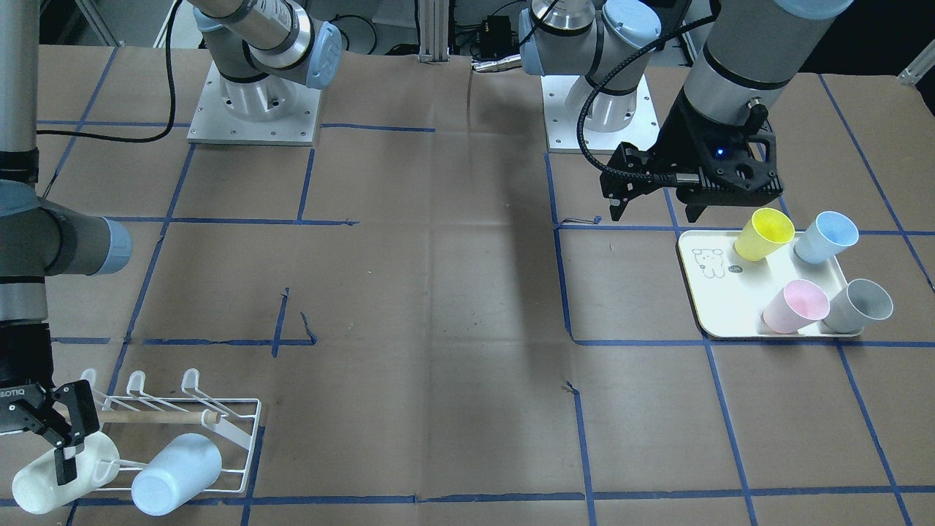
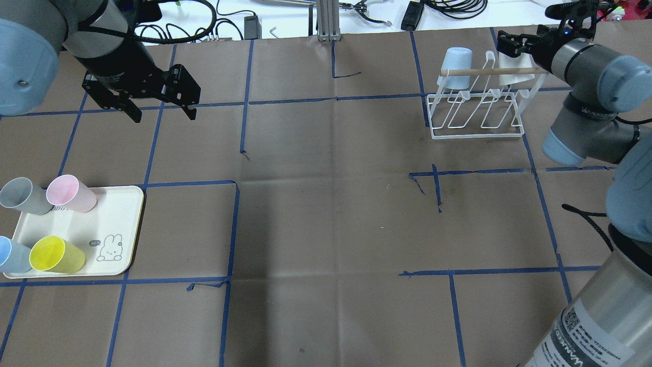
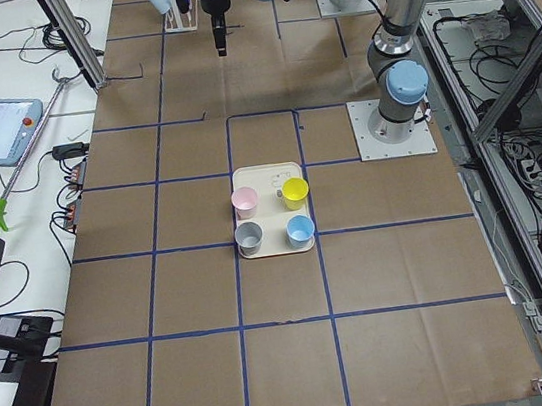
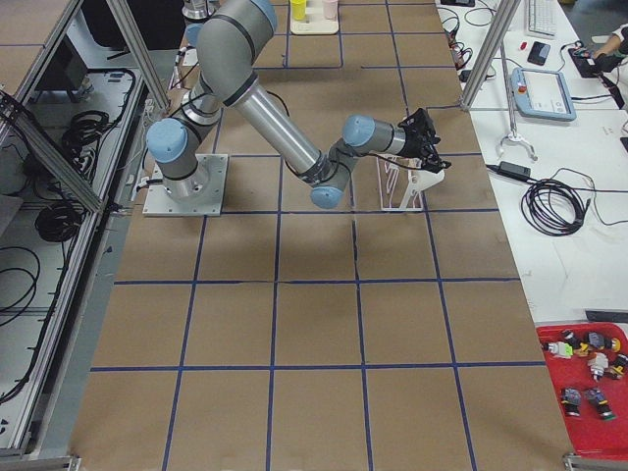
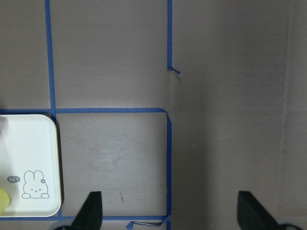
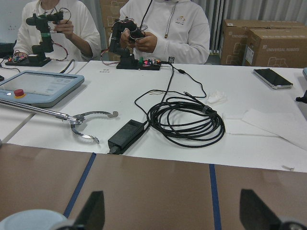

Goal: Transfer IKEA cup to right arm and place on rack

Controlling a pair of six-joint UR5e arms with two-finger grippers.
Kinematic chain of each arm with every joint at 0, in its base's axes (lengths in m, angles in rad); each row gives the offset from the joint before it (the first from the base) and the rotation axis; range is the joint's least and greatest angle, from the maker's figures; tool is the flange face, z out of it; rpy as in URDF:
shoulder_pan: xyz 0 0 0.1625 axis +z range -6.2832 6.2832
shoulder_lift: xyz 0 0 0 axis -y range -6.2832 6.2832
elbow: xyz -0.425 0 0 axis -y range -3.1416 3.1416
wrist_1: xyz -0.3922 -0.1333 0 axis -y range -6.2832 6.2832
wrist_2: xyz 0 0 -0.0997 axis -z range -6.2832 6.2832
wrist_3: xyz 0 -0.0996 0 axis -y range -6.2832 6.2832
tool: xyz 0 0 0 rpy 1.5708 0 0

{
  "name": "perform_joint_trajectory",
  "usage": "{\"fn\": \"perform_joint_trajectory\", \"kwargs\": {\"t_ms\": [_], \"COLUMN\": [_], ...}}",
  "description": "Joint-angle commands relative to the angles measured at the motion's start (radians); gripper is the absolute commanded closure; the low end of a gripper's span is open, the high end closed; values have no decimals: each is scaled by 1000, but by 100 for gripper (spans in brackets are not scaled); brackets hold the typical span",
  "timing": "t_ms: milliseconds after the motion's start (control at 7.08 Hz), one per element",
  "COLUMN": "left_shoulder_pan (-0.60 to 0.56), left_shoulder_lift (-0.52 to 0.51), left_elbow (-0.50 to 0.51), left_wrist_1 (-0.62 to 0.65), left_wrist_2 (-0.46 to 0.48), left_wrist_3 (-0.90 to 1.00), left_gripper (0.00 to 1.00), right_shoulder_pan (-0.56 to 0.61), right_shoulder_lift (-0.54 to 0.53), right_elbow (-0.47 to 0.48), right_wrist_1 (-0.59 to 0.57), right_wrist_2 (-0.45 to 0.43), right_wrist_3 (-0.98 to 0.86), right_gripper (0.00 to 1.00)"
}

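The white wire rack [image 2: 479,122] with a wooden dowel stands at the far right in the overhead view and also shows in the front view [image 1: 226,420]. A white cup [image 1: 51,482] and a light-blue cup [image 1: 175,475] hang upside down on it. My right gripper [image 1: 77,446] is open at the white cup, one finger over its side; I cannot tell if it touches. It also shows in the overhead view [image 2: 509,46]. My left gripper [image 2: 158,109] is open and empty above the table, beyond the tray; the left wrist view shows only bare table between its fingers.
A cream tray [image 2: 127,224] with a rabbit drawing lies at the near left. On it stand yellow [image 2: 56,255], blue [image 2: 12,255], pink [image 2: 71,193] and grey [image 2: 23,196] cups. Beyond the table's far edge lie cables and a tablet, and operators sit there.
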Motion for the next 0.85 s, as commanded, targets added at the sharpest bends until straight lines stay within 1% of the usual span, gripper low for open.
{"fn": "perform_joint_trajectory", "kwargs": {"t_ms": [0, 141, 282, 424, 565, 706], "left_shoulder_pan": [0, 0, 0, 0, 0, 0], "left_shoulder_lift": [-2, -4, -2, -2, -2, -2], "left_elbow": [1, 3, 1, 1, 1, 0], "left_wrist_1": [7, 7, 7, 7, 7, 7], "left_wrist_2": [-1, -1, -1, -1, -1, -1], "left_wrist_3": [0, 0, 0, 2, 2, 3], "left_gripper": [1, 1, 1, 1, 1, 1], "right_shoulder_pan": [14, 28, 40, 66, 100, 137], "right_shoulder_lift": [-64, -102, -143, -209, -257, -310], "right_elbow": [-9, -12, -22, -23, -21, -33], "right_wrist_1": [40, 166, 316, 379, 484, 661], "right_wrist_2": [0, -3, -3, -26, -100, -140], "right_wrist_3": [1, -2, -2, -3, -3, -2], "right_gripper": [0, 0, 0, 0, 0, 0]}}
